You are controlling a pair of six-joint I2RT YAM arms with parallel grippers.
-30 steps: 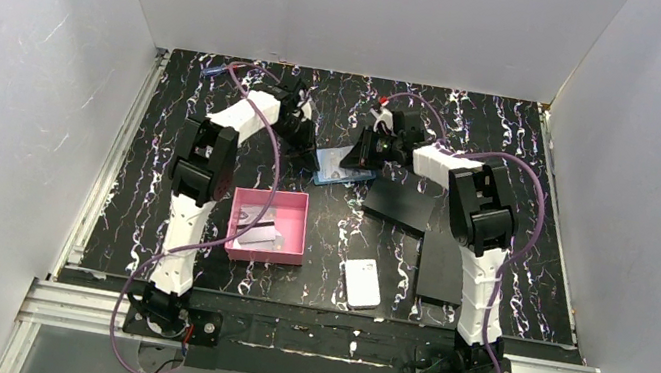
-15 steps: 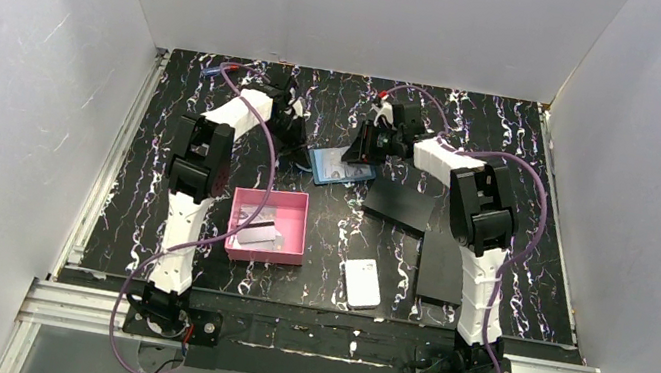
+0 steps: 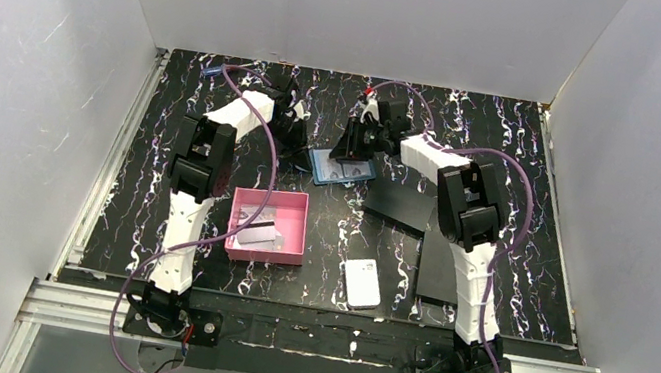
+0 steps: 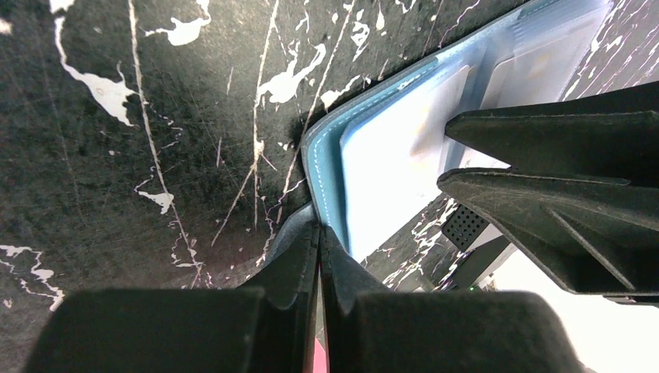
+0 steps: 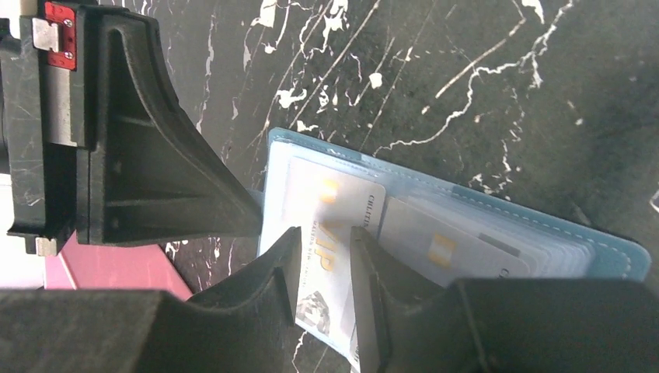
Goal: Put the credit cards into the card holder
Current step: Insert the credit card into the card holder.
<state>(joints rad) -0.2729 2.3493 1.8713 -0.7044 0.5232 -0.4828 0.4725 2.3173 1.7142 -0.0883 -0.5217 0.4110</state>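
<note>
- At the card holder's (image 4: 325, 179) edge, left wrist view: left fingers (image 4: 291, 272) pressed together.
- Both wrist views show right fingers (image 5: 280, 268) a bit apart over a card (image 5: 330, 202).

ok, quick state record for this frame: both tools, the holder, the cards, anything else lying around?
card holder: lying open, far centre, cards in its sleeves
left tool: shut, tips at the holder's edge
right tool: narrowly open over a card marked VIP in the holder; cannot tell if it grips
pink tray: nearer than the holder, left of centre, pale cards inside
white block: near centre, apart from the tray
black rectangles: right of the holder
</note>
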